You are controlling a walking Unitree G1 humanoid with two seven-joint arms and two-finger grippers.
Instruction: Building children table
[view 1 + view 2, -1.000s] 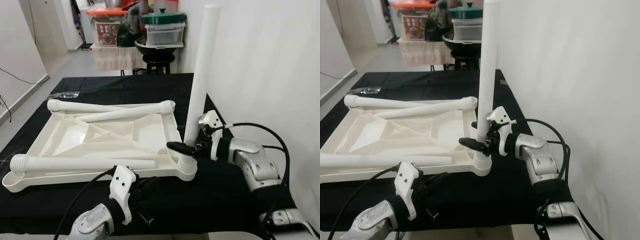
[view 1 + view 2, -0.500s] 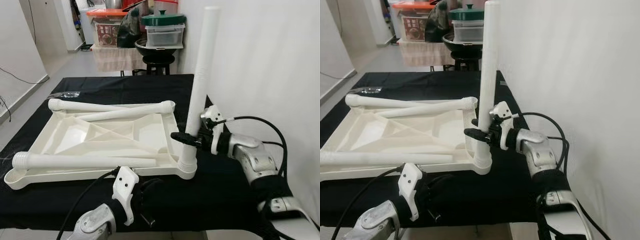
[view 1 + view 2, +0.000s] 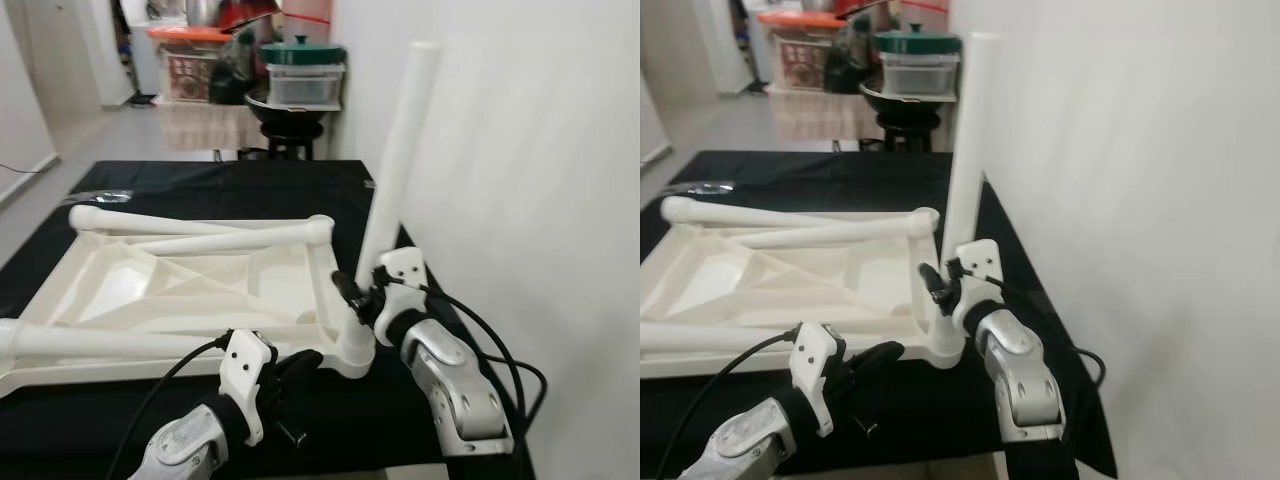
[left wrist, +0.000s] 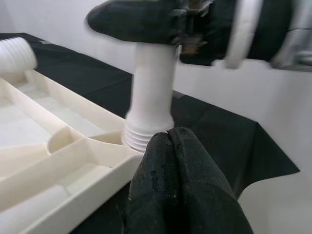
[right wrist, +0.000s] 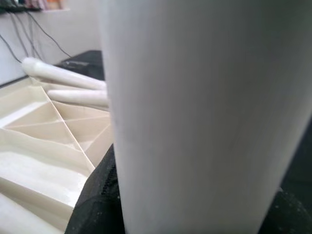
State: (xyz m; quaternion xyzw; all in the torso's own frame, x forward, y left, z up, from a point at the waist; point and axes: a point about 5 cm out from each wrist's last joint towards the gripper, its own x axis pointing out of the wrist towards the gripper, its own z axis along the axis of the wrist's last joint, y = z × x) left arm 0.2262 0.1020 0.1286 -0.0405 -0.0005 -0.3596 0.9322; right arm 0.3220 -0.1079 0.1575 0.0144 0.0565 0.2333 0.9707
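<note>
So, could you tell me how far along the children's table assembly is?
One leg stands upright in the corner socket of the upside-down tabletop, with the right gripper clamped around its base. Three loose legs lie on the tabletop, waiting. The left gripper rests shut beside that corner.

Four legs point(image 3: 398, 170); one tabletop point(image 3: 190, 285).

Right tool point(image 3: 352, 296) clamped; left tool point(image 4: 170, 161) closed
</note>
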